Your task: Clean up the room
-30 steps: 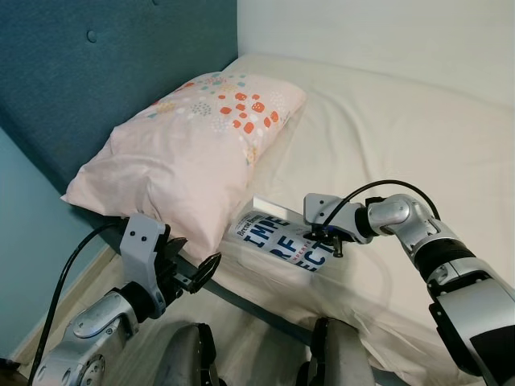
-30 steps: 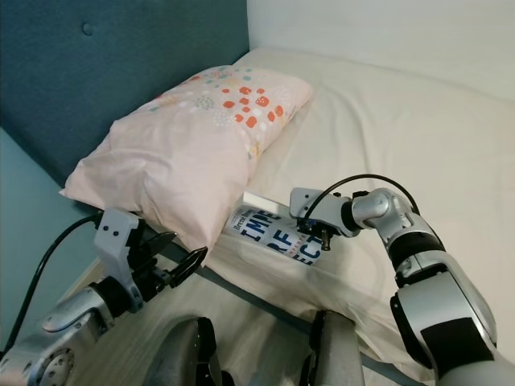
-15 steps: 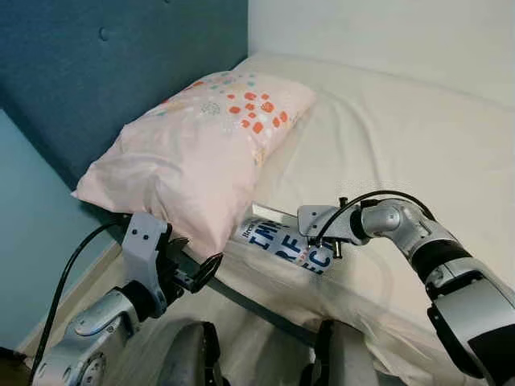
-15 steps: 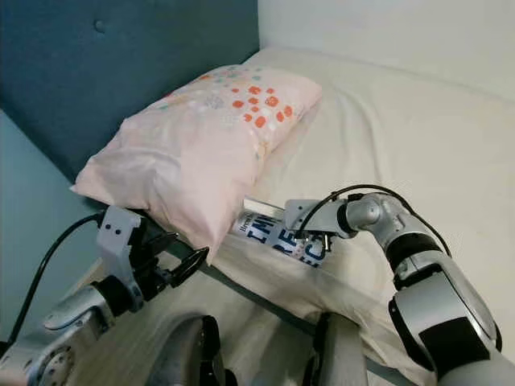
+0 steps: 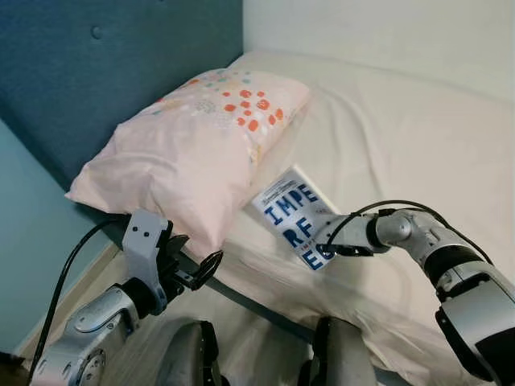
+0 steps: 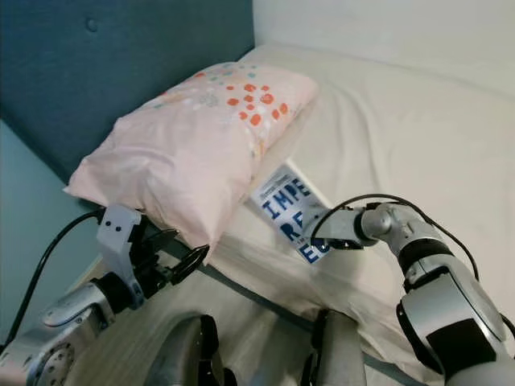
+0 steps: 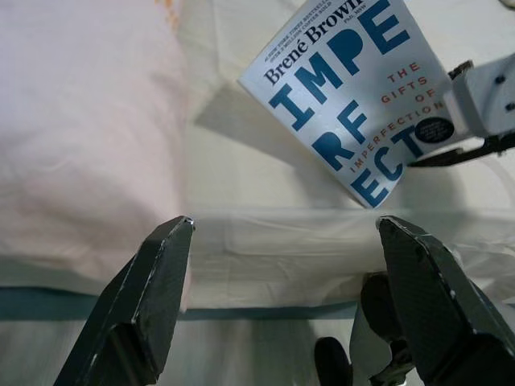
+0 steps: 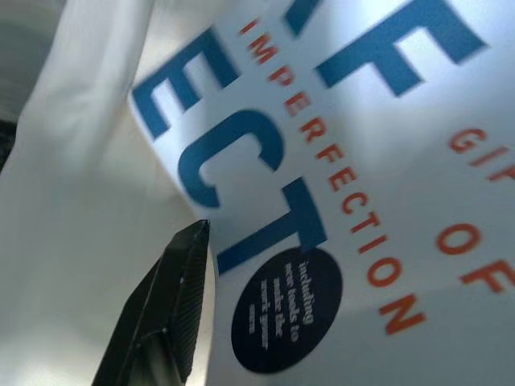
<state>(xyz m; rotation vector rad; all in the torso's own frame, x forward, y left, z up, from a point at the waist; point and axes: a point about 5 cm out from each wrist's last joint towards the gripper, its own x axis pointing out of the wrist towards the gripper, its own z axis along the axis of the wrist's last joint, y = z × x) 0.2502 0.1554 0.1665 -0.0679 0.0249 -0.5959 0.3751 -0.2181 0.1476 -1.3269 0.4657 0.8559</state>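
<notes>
A cream-sheeted bed (image 5: pixel 402 121) carries a pale pink pillow with orange and teal spots (image 5: pixel 185 153). Just beside the pillow, a white paperback book with bold blue letters and small orange print (image 5: pixel 294 217) tilts up off the sheet, pinched at its lower corner by the right gripper (image 5: pixel 334 245). The left gripper (image 5: pixel 197 269) hovers spread apart near the mattress edge.
</notes>
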